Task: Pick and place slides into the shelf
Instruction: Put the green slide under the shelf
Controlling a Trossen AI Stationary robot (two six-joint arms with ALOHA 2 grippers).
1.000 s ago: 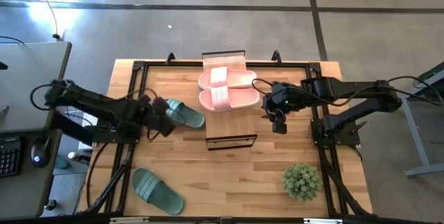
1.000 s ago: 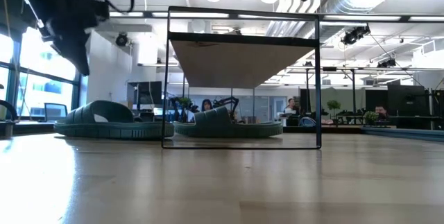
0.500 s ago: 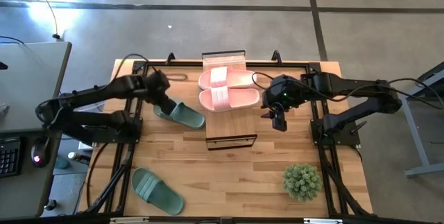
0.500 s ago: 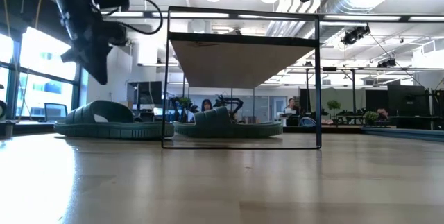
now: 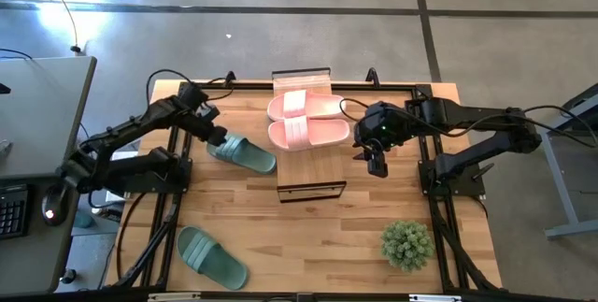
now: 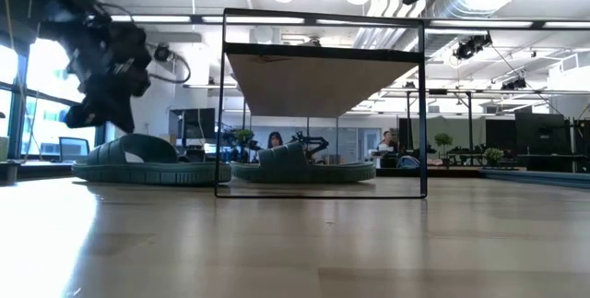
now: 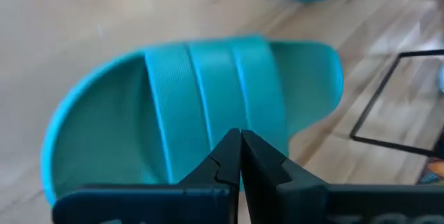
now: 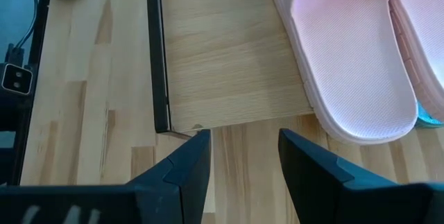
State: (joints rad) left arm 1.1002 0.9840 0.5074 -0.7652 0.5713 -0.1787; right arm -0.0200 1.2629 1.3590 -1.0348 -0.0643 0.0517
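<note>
While the left gripper [image 5: 217,137] hovers clenched and empty over a green slide [image 5: 242,153] beside the shelf [image 5: 314,170], two pink slides [image 5: 308,120] lie on the shelf's top; the right gripper [image 5: 376,164], fingers spread, seems to hang beside them.

Two pink slides [image 5: 306,120] lie side by side on the shelf [image 5: 306,165] top, toward its 12 o'clock end, soles down, long axes running 9 to 3 o'clock. The shelf is a narrow light-wood plank on a thin black frame, at the bench's middle. A green slide [image 5: 243,153] with a ribbed strap lies flat on the bench just at 9 o'clock of the shelf, angled. A second green slide [image 5: 212,257] lies flat well apart, near the 7 o'clock corner.
</note>
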